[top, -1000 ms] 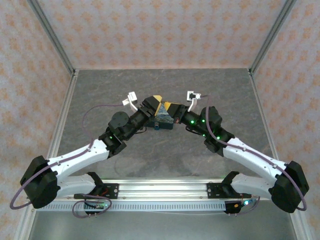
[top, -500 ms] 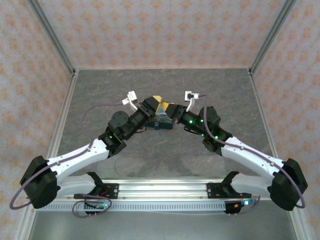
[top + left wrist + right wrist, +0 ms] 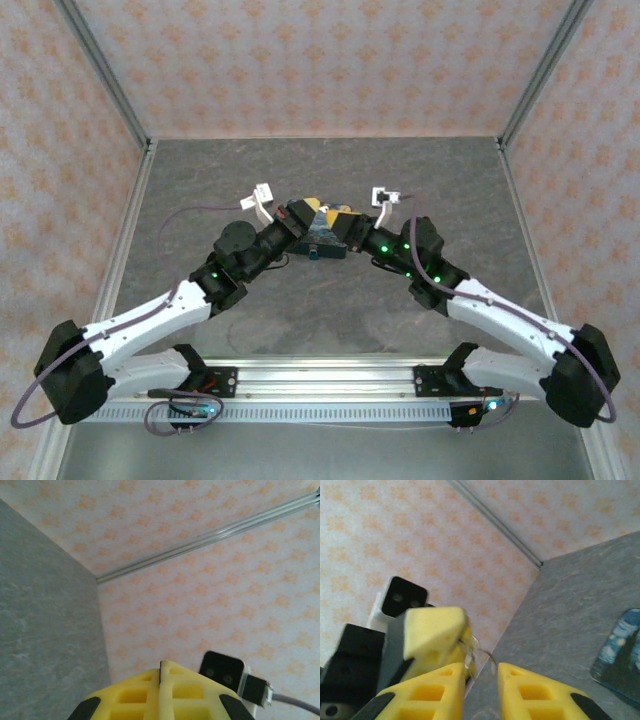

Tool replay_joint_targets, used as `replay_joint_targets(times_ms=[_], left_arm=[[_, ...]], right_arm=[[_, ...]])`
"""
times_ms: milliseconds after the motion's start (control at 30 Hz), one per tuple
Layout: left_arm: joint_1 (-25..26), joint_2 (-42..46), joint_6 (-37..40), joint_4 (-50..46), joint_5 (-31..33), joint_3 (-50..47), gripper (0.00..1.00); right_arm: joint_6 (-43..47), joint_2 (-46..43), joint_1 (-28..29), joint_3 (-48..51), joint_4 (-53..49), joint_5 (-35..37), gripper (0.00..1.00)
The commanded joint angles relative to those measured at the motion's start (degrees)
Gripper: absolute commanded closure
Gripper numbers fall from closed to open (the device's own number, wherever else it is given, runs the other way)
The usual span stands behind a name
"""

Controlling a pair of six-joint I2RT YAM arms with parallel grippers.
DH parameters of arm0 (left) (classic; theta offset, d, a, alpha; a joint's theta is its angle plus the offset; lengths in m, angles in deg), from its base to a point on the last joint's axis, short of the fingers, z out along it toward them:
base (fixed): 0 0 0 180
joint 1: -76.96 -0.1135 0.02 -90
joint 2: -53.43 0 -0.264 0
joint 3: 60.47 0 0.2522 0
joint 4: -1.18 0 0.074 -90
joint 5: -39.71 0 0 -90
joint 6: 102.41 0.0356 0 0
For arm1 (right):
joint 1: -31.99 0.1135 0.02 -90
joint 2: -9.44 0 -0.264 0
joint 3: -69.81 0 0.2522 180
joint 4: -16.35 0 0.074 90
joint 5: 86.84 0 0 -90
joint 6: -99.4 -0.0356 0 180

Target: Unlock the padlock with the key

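My left gripper (image 3: 311, 209) and right gripper (image 3: 340, 217) meet tip to tip above the middle of the table. The left gripper (image 3: 161, 666) is shut, with a thin dark sliver pinched at its tips. In the right wrist view a pale metal key ring (image 3: 482, 655) with a small metal piece hangs out of the left gripper's yellow fingers (image 3: 432, 630). The ring sits between the parted fingers of my open right gripper (image 3: 481, 672), touching neither as far as I can see. The teal-blue padlock shows at the front of the box.
The night-sky box (image 3: 322, 241) lies flat on the grey table just below the grippers, and its corner shows as the box (image 3: 620, 655) at the right edge. Patterned walls and metal frame posts enclose the table on three sides.
Both arms have drawn back slightly. The grippers have tilted and moved very slightly apart over the box, so less yellow finger shows from above.
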Motion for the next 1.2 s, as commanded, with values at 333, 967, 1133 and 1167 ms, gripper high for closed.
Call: replay_joint_targets(times_ms=[333, 967, 1133, 1167], left_arm=[[-2.47, 4.84, 36.48, -32.16, -10.69, 14.01, 1.0], [-2.55, 3.66, 40.87, -32.26, -16.84, 16.15, 1.0], [-2.56, 3.66, 40.96, -32.26, -17.07, 16.23, 1.0], [-2.56, 3.57, 40.96, -32.28, -17.23, 16.21, 1.0]], right_arm=[[3.94, -5.12, -7.83, -3.19, -9.94, -20.72, 0.49], [-2.75, 3.71, -3.17, -7.58, -0.95, -26.74, 0.55], [-1.82, 3.38, -3.17, -7.47, -2.0, -25.87, 0.61], [-1.77, 3.36, -3.17, -7.38, -2.01, -25.72, 0.61]])
